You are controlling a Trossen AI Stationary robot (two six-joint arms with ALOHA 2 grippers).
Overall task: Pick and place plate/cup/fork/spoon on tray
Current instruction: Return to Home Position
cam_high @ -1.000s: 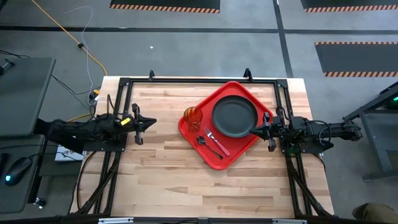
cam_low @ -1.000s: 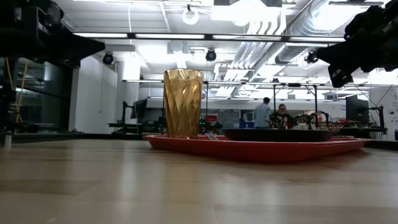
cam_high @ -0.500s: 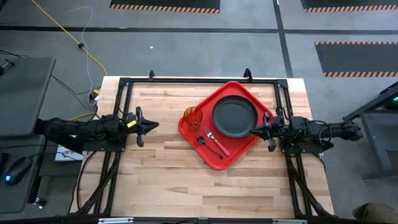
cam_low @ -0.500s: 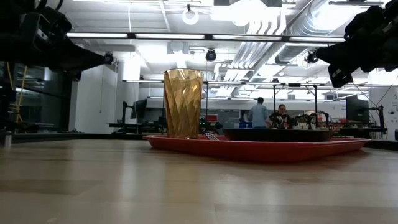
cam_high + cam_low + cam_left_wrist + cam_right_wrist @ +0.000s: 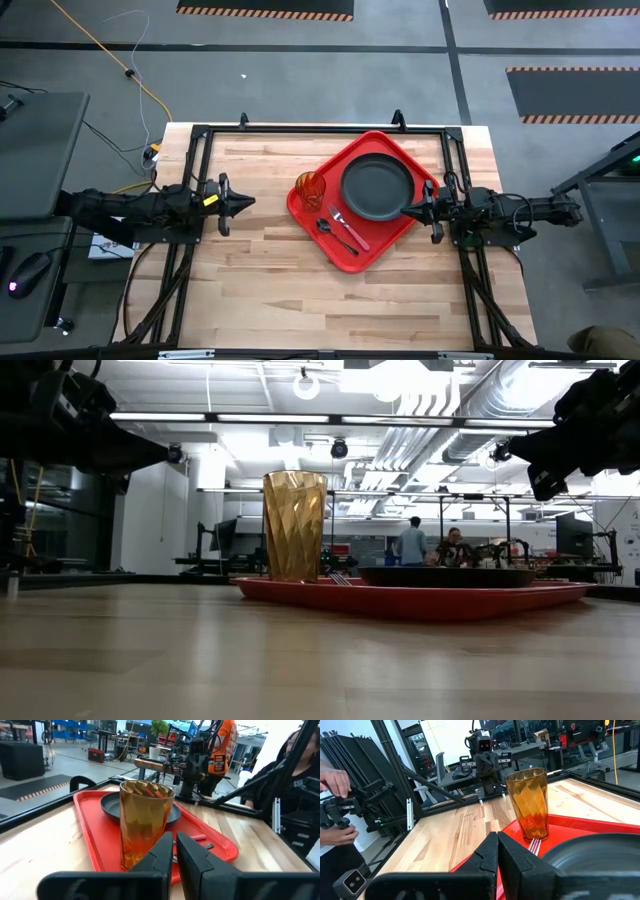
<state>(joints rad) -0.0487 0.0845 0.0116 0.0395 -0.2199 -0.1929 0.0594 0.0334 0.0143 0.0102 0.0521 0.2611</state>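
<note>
The red tray [image 5: 345,256] lies on the right half of the wooden table. On it rest the dark plate [image 5: 377,188], the amber cup [image 5: 310,188] standing upright at the tray's left corner, the red-handled fork [image 5: 352,230] and the dark spoon [image 5: 330,230]. The cup also shows in the low view [image 5: 294,525] and in both wrist views [image 5: 145,822] [image 5: 530,802]. My left gripper [image 5: 250,201] is shut and empty, left of the tray and above the table, pointing at the cup. My right gripper [image 5: 404,211] is shut and empty, raised over the tray's right edge beside the plate.
Black frame rails [image 5: 320,130] run along the table's far, left and right sides. Bare wood [image 5: 270,290] lies between my left gripper and the tray and along the near side. A person's hands [image 5: 335,785] hold a device beyond the table's near side.
My left gripper has moved a little lower and has tipped slightly; for the last half second it has kept still.
</note>
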